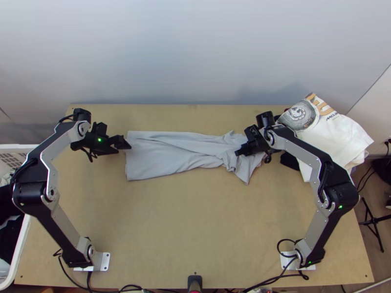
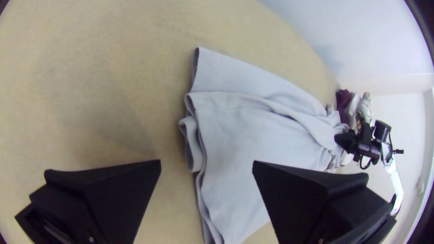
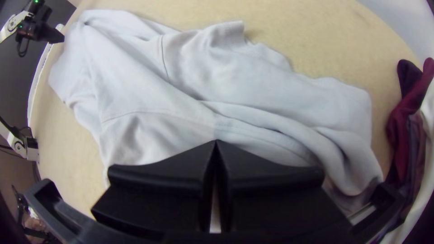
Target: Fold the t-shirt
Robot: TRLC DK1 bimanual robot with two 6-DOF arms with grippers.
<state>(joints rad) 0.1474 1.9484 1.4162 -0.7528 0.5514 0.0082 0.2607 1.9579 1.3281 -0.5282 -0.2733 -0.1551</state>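
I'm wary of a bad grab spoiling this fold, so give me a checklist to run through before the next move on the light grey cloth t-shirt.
1. Black left gripper open at the light grey cloth t-shirt's near end: ok, jaws apart.
2. Layers at that end lined up: not ok, edges staggered.
3. Other end smooth: not ok, bunched and creased.
4. Black right gripper pinching cloth: cannot tell; jaws shut over it.
5. White printed cloth garment apart from the t-shirt: ok.

A light wooden table (image 1: 171, 234) is being overlapped by a white printed cloth garment (image 1: 342, 136); dark clothes (image 1: 9, 237) are being held by a white plastic basket (image 1: 13, 157).
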